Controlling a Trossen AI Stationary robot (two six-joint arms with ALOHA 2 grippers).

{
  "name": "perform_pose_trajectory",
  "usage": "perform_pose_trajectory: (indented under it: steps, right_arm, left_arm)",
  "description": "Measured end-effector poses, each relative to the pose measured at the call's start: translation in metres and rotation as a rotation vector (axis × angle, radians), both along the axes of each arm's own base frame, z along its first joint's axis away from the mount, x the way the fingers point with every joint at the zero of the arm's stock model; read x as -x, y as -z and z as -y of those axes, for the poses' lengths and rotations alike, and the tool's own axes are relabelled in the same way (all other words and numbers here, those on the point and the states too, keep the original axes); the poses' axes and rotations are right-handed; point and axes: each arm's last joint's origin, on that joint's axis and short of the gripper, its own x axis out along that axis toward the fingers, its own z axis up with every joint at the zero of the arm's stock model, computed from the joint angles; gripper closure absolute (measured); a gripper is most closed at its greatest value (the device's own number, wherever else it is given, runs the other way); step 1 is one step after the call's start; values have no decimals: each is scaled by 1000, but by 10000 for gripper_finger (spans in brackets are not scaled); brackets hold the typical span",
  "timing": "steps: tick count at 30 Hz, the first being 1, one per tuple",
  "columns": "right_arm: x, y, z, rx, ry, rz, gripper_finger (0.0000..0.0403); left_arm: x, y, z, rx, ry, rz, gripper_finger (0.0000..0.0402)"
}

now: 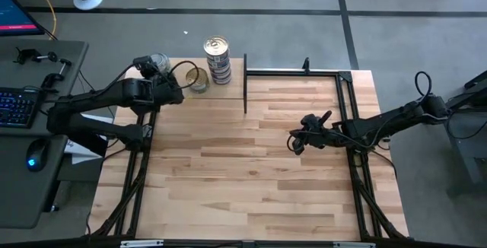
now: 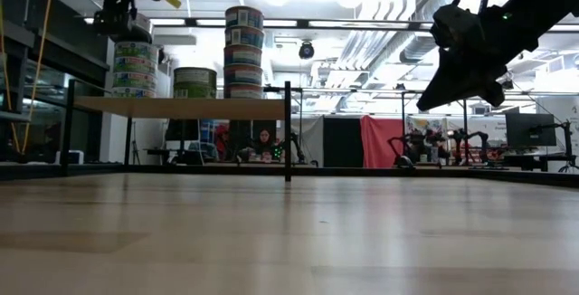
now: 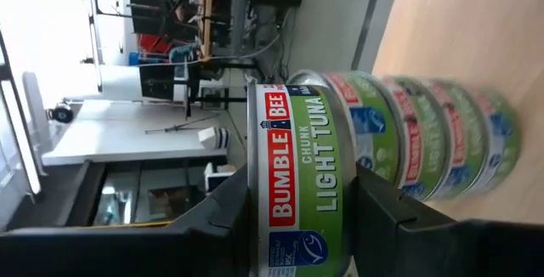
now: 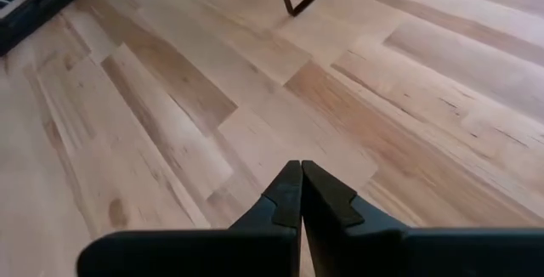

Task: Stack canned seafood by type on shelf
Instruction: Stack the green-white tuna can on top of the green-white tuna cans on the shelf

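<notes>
My left gripper [image 1: 156,67] [image 3: 302,226] is at the shelf's left end, shut on a green-labelled tuna tin [image 3: 306,183]. Just behind it stands a stack of several matching green tins [image 3: 433,132] [image 2: 136,69]. A taller stack of blue-white tins with a gold top [image 1: 218,58] [image 2: 243,51] and a single tin [image 1: 198,79] [image 2: 194,82] also stand on the shelf's light-wood board [image 2: 181,107]. My right gripper [image 1: 295,140] [image 4: 301,183] hangs shut above the right half of the table, touching nothing. My left gripper pinches the green tin between its two fingers, one [image 3: 217,217] at the tin's top face and the other [image 3: 391,217] at its bottom face. The fingers come in about level, from the table's left side. The tin is upright at the height of the green stack's top; whether it rests on the stack I cannot tell.
The shelf's black upright [image 1: 245,88] [image 2: 288,132] marks its right end. Black frame rails [image 1: 346,103] run along the table's right side. Bare tabletop [image 1: 251,172] spreads across the middle and near side. A desk with a keyboard [image 1: 15,103] stands left of the table.
</notes>
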Motion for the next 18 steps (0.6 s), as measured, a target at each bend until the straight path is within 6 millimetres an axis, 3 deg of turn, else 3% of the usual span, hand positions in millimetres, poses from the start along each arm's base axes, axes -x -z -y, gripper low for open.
perform_pose_trajectory:
  steps: [4,15,18]
  right_arm:
    - [0,0,0,22,11,4,403]
    - [0,0,0,34,-5,-4,403]
    - [0,0,0,38,-9,-6,403]
  left_arm:
    - [2,0,-4,17,4,-77,284]
    - [2,-2,-16,17,-51,-36,283]
    - [-1,-3,-17,16,-35,-34,239]
